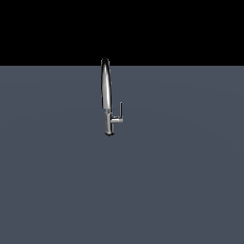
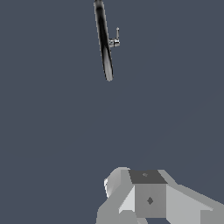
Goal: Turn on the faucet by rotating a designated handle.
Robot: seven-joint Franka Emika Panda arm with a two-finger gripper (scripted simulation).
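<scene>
A: The faucet [image 1: 105, 95] stands upper centre in the exterior view, on the grey floor [image 1: 181, 190]. No arm shows there, so this looks like the approach step.

B: The handle [image 1: 118, 116] sits on its right side. The gripper [image 2: 148, 199] is well apart; whether it's parted or closed cannot be told. Next, it must reach the lever.

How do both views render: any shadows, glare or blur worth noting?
Exterior view: flat even grey floor, black band above, no cast shadow under the faucet; bright streaks on its chrome, handle slightly soft. Wrist view: same shadowless floor, dark reflection along the spout, fingers visible at the bottom.
</scene>
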